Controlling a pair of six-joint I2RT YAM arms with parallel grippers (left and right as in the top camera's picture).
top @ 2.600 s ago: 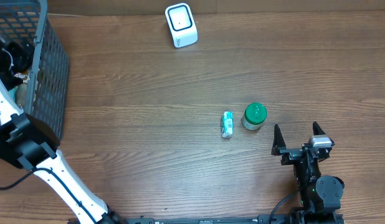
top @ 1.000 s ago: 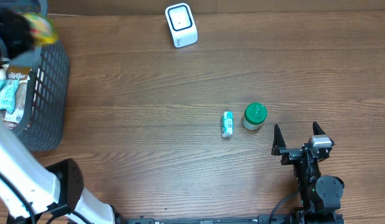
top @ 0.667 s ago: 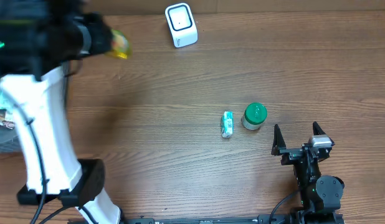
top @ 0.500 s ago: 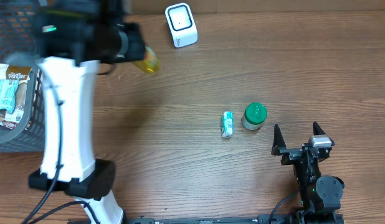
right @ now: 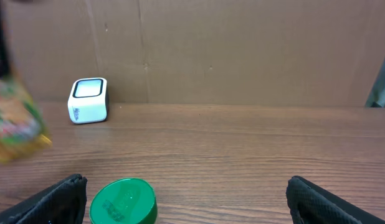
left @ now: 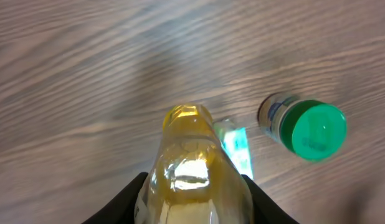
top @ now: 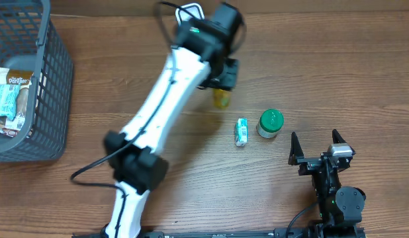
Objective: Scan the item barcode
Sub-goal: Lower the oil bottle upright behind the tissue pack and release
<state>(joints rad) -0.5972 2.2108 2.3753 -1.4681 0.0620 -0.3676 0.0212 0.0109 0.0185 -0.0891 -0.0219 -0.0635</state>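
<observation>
Left hand (top: 223, 79) swung rightward | yellow packet (left: 195, 155) — clamped between its fingers

Yellow packet (left: 192, 162), seemingly printed plastic, gripped aloft; white scanner (right: 88, 99) upright.

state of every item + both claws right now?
Yellow plastic packet: held in left claw.
Left claw: shut on the packet.
Right claw: open, empty.
Green-lidded jar: upright, lid on.
Small teal-and-white carton: lying flat beside the jar.
White cube scanner: standing upright, apart from the packet.
Grey mesh basket: holds packets.
</observation>
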